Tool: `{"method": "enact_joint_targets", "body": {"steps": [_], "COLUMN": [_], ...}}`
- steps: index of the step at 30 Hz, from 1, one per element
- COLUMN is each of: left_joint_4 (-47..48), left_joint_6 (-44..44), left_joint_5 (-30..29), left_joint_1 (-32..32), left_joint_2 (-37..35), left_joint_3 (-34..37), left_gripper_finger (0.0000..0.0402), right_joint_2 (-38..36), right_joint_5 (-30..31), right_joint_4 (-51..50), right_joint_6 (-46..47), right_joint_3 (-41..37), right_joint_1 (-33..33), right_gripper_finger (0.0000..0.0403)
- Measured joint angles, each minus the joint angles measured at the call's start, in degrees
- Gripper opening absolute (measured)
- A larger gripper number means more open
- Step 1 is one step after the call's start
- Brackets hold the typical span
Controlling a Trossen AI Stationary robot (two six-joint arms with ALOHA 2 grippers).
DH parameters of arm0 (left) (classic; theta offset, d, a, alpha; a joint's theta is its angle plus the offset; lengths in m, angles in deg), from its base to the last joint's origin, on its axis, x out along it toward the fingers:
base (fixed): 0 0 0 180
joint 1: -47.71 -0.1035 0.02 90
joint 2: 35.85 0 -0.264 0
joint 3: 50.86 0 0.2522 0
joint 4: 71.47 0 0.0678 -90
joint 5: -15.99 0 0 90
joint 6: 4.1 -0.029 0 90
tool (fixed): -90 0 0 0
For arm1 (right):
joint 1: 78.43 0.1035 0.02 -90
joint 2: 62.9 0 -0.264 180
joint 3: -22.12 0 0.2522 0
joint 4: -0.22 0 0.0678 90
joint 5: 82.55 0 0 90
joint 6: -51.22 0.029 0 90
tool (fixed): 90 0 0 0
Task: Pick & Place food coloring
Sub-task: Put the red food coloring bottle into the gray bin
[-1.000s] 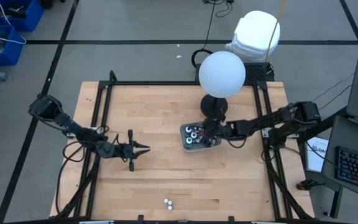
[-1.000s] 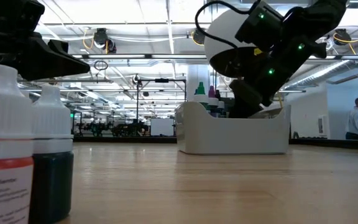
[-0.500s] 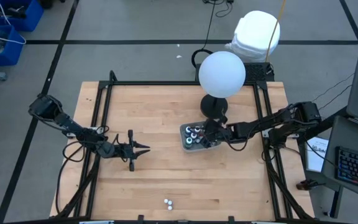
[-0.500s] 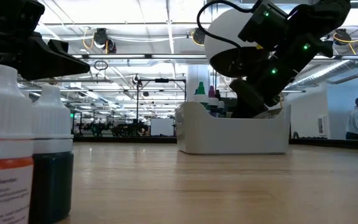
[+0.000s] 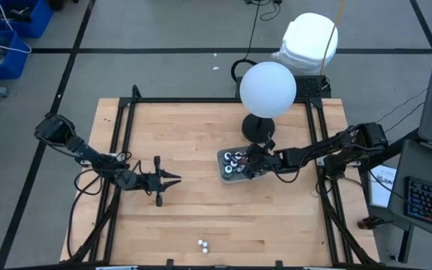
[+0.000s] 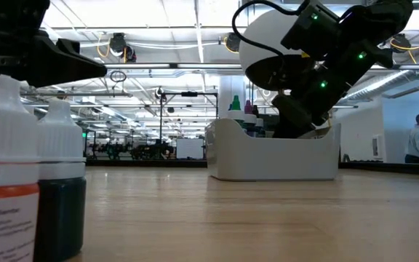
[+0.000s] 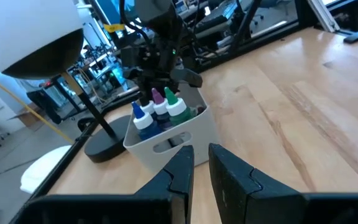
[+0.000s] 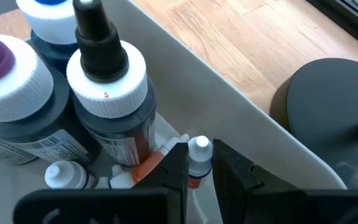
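Note:
The clear grey tray (image 5: 228,169) stands right of the table's middle and holds several food coloring bottles (image 7: 157,107) with blue, purple and green tips. My right gripper (image 5: 250,165) reaches down into it and is slightly open around a small white-capped bottle (image 8: 199,152) beside a dark bottle with a black dropper tip (image 8: 107,74). Two more little bottles (image 5: 202,244) stand upright on their bases at the near edge; in the low view they are the two white-capped bottles (image 6: 20,182) up close. My left gripper (image 5: 177,178) hovers left of the middle, narrowly open (image 7: 201,155), pointing at the tray. My right gripper does not yet pinch the small bottle; one finger (image 8: 176,168) is on either side. The fingers come from above and from the table's right, slanting down into the tray. The bottle is upright inside the tray, by the wall; I cannot see what its bottom rests on.
A lamp with a black round base (image 5: 259,127) and a white globe (image 5: 268,88) stands just behind the tray. A black frame (image 5: 126,150) runs along the table's edges. Bare wood lies between the tray and the two near bottles. A person (image 6: 418,142) is far off in the room.
My right arm's wrist has shifted slightly toward the table's right above the tray while its fingers stay inside the tray. The tray and the two near bottles have kept their places.

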Motion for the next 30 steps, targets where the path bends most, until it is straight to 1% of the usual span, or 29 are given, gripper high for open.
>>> {"method": "enact_joint_targets", "body": {"steps": [11, 20, 30], "left_joint_4": [0.00, 0.02, 0.03], "left_joint_6": [-0.69, -0.02, 0.16], "left_joint_5": [-0.01, -0.01, -0.01], "left_joint_1": [0.00, 0.00, 0.00], "left_joint_2": [-0.02, -0.01, -0.02], "left_joint_3": [0.00, 0.00, 0.00], "left_gripper_finger": [0.0058, 0.0058, 0.0058], "right_joint_2": [0.02, 0.02, 0.04], "right_joint_5": [-0.07, -0.55, -1.48], "right_joint_4": [-0.11, -0.17, -0.26], "right_joint_6": [-0.34, -0.40, -0.95], "right_joint_3": [-0.04, -0.04, -0.04], "right_joint_1": [0.00, 0.00, 0.00], "right_gripper_finger": [0.0043, 0.0064, 0.0068]}}
